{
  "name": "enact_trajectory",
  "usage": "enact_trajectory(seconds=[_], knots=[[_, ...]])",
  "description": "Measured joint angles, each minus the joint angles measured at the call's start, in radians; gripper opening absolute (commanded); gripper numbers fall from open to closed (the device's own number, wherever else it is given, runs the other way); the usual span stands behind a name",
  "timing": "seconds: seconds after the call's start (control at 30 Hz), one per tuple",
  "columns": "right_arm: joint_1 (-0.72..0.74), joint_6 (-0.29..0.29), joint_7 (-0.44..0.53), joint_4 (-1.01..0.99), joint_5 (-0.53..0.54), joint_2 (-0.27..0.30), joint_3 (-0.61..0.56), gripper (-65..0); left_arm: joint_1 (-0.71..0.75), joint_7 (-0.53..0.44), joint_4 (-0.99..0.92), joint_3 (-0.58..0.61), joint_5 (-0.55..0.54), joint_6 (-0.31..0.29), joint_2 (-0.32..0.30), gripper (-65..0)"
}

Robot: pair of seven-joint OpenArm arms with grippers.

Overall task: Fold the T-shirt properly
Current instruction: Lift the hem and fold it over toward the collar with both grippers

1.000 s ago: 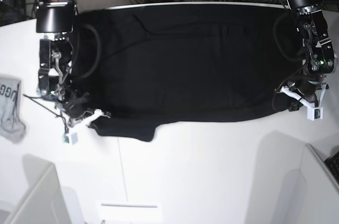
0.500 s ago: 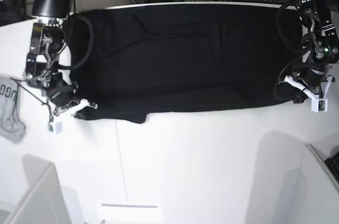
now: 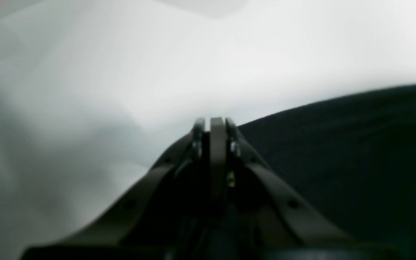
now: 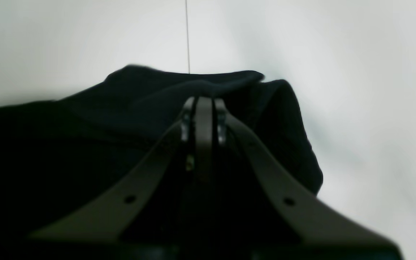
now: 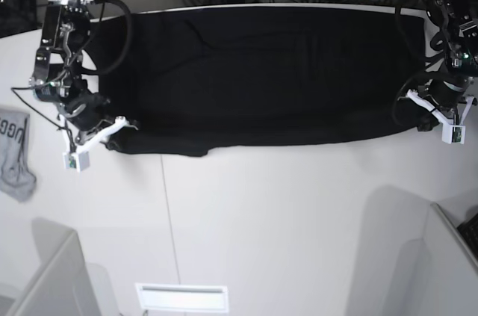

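On the table: the T-shirt [image 5: 261, 77] lies stretched wide along the far side of the white table [image 5: 284, 226], plain black side up.
Left gripper [image 5: 432, 120]: clamped tight on the shirt's corner.
Right gripper [image 5: 112, 133]: pinching the bunched opposite corner.
Off to the side: small grey garment [image 5: 15, 153], well apart.

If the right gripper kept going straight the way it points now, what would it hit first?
The right gripper, shut, points into the bunched edge of the black T-shirt just ahead of its tips. Beyond that fold lies only bare white table, though depth is hard to judge.
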Motion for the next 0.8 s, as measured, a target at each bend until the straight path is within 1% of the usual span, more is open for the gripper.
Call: enact_trajectory(seconds=[0.13,0.23,0.37,0.5,0.63,0.8], knots=[[-0.033,0.0,0.0,0.032,0.003,0.0,0.0,-65.0,0.034,-0.003,0.018,0.003,0.008,-0.004,0.0,-65.0],[-0.06,0.001,0.0,0.044,0.003,-0.029,0.024,-65.0,0.069,-0.002,0.034,0.003,0.006,-0.004,0.002,-65.0],[-0.087,0.0,-0.069,0.071,-0.005,-0.062,0.102,-65.0,0.094,-0.003,0.039,0.003,0.006,-0.004,0.001,-65.0],[-0.115,0.0,-0.087,0.13,-0.004,-0.069,0.141,-65.0,0.108,-0.004,0.04,0.002,0.005,-0.004,0.002,-65.0],[-0.145,0.0,-0.118,0.146,0.0,-0.08,0.141,-65.0,0.134,0.0,0.062,0.0,0.014,-0.004,0.0,-65.0],[-0.188,0.001,-0.131,0.167,-0.002,-0.078,0.143,-65.0,0.149,-0.003,0.068,0.001,0.013,-0.007,0.0,-65.0]])
